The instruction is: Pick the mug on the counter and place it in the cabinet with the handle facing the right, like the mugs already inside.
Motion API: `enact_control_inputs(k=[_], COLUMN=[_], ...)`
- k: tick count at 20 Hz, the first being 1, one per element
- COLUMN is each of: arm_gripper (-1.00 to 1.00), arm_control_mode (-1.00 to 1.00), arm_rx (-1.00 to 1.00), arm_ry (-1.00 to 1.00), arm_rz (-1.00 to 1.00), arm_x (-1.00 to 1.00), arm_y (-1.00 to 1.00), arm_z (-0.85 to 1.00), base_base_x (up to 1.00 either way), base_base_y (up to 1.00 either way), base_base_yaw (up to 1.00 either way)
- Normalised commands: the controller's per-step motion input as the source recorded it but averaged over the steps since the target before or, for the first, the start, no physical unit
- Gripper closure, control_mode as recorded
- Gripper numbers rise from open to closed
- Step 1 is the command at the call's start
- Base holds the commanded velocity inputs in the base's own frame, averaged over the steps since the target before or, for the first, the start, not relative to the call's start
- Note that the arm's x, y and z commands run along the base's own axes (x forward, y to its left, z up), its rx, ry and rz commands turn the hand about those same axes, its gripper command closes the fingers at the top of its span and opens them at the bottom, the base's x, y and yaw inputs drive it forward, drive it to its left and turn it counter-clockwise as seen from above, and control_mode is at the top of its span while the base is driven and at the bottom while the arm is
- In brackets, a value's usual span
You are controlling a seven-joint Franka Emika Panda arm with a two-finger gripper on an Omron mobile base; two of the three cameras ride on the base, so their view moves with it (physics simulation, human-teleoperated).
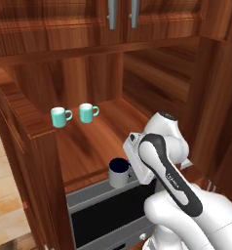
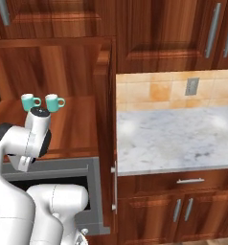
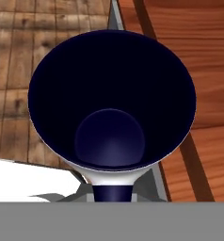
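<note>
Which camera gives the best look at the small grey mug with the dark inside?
The hand view: the small grey mug sits close below the camera, open mouth and dark inside plain. The left base view shows it whole at the wooden shelf's front edge, beside the arm.

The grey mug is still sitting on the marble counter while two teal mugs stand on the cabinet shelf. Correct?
Not quite. The grey mug is off the marble counter, held at the front edge of the cabinet shelf, as the left base view shows. The two teal mugs do stand on that shelf.
</note>
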Motion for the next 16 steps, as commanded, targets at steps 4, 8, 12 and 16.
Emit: enact_control_inputs(k=[4,8,12,16], arm_gripper=[1.00,1.00,1.00,1.00], arm_control_mode=[-1.00,-1.00,-1.00,-1.00], arm_rx=[0.00,0.00,-0.06,0.02], arm_ry=[0.00,-0.02,0.00,0.00], arm_rz=[0.02,0.00,0.00,0.00], arm_x=[0.26,-0.12,-0.01,0.02], arm_y=[0.00,0.00,0.04,0.11], arm_z=[0.00,0.08,0.23,0.36], base_base_x=[0.11,0.00,0.00,0.00], base_base_y=[0.01,0.00,0.00,0.00], base_base_yaw=[0.01,0.00,0.00,0.00])
